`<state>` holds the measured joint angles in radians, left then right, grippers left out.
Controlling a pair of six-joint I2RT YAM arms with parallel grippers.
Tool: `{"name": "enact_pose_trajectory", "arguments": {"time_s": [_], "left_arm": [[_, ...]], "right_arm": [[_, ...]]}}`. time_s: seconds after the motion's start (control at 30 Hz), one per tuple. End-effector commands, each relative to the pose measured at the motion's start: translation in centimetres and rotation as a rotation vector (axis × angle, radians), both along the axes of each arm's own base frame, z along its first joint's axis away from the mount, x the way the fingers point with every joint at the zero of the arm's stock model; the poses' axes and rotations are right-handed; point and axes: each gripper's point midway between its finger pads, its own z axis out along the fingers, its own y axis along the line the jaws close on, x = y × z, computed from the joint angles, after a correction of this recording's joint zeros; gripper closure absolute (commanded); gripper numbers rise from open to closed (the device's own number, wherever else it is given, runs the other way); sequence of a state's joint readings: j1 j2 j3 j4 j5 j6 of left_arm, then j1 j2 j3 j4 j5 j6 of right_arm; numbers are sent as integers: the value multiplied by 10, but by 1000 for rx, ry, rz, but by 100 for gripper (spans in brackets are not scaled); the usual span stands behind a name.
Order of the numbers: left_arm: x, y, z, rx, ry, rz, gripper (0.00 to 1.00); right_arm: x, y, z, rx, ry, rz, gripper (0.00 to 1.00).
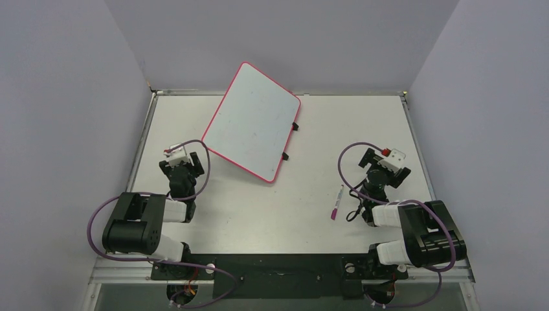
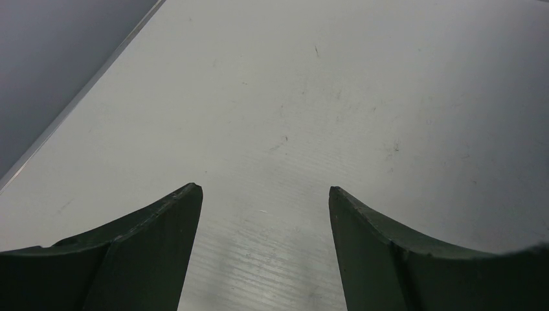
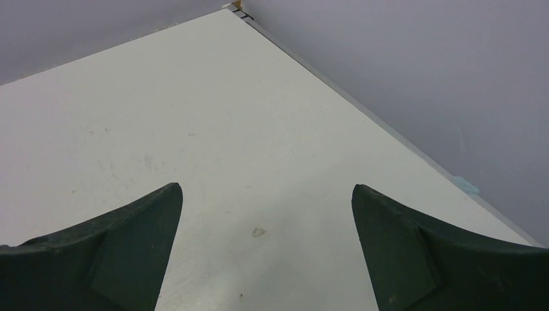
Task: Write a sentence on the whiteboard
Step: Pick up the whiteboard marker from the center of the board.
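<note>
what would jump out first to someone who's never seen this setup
First is the big whiteboard with its pink-red rim, set askew at the far side of the table and looking blank. Next is the lone marker, lying on the table toward the near right. The left gripper and right gripper both hang open and empty over bare tabletop.

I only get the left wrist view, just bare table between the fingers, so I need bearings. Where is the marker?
Observer: The marker lies on the table beside the right arm.
Operator: And the whiteboard?
Observer: The whiteboard sits at the far middle, turned at an angle, no writing that I can make out.
Operator: Is the other arm busy?
Observer: The right pincer is open, holding nothing.
</note>
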<state>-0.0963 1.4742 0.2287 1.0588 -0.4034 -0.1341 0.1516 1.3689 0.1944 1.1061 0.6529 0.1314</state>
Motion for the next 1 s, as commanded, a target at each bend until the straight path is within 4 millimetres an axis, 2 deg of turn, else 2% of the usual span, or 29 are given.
{"name": "enact_pose_trajectory", "arguments": {"time_s": [0.0, 0.2, 0.5, 0.6, 0.63, 0.67, 0.7, 0.73, 0.77, 0.83, 0.87, 0.9, 0.97], "left_arm": [[10, -3, 21, -5, -76, -16, 31], [6, 5, 27, -27, -86, 37, 31], [0, 6, 29, -28, -114, 36, 31], [-5, 10, 37, -13, -129, 61, 31], [-1, 12, 48, -32, -149, 79, 31], [-6, 17, 49, -32, -109, 113, 31], [-5, 19, 64, -34, -107, 127, 31], [-6, 23, 72, -30, -115, 145, 31], [-9, 24, 88, -33, -139, 155, 31], [-19, 32, 108, -59, -183, 210, 29], [-23, 35, 113, -71, -196, 225, 28], [-32, 39, 122, -112, -229, 265, 28], [-46, 45, 131, -197, -287, 324, 28]], "right_arm": [[-2, -3, 15, 1, -69, -25, 0], [-1, -2, 15, 0, -63, -20, 0], [0, -2, 15, 4, -61, -15, 0], [1, -1, 17, 6, -61, -14, 0], [0, -3, 18, 2, -60, -22, 0], [-1, -6, 25, -1, -55, -57, 0], [3, -2, 43, -4, -67, -87, 0], [-2, -1, 48, -21, -24, -88, 0], [-5, 2, 70, -20, -73, -105, 0], [-8, 5, 100, 61, -190, -120, 0], [-8, 6, 108, 95, -218, -114, 0], [-2, 15, 125, 149, -251, -60, 0], [5, 29, 147, 218, -269, 25, 0]]}}
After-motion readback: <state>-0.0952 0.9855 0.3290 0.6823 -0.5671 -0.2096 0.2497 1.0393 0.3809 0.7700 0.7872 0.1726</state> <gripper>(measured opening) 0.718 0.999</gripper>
